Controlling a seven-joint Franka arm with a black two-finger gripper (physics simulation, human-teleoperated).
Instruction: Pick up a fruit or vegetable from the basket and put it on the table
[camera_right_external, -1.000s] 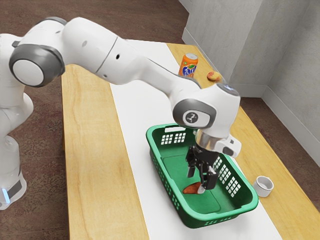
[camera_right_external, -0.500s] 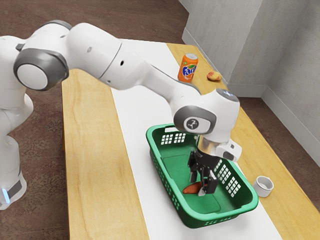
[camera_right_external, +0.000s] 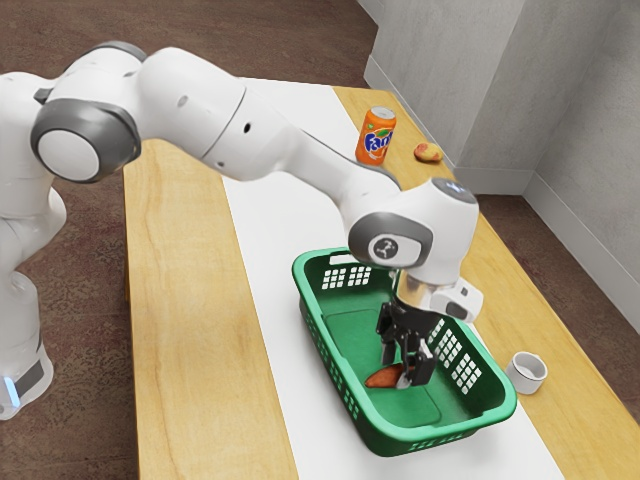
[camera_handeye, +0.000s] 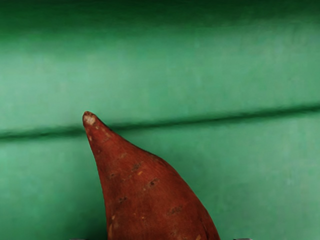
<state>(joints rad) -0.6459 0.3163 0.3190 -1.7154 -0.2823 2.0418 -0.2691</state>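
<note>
Inside the green basket (camera_right_external: 440, 434), low over its floor, the gripper (camera_right_external: 404, 370) points downward with its two fingers standing wide, one on each side of the sweet potato (camera_right_external: 379, 378). The sweet potato lies on the basket's floor, its reddish-brown body reaching out from between the fingers toward the basket's long side at the exterior view's left. In the wrist view, its tapered tip, pale at the very end, lies by a dark line running across the basket's floor, and the skin carries small dark marks and pale flecks.

Above the basket, the white arm (camera_right_external: 190, 100) comes over from the exterior view's left. The basket itself sits upright on a white runner (camera_right_external: 275, 240) that is laid along the wooden table (camera_right_external: 190, 300). Near the basket's long side at the exterior view's right stands a small white cup (camera_right_external: 525, 379), upright. Well apart from the basket, past its end with the pale handle slot, an orange soda can (camera_right_external: 375, 140) stands upright, and near the can, also away from the basket, rests a yellow and red fruit (camera_right_external: 428, 153).
</note>
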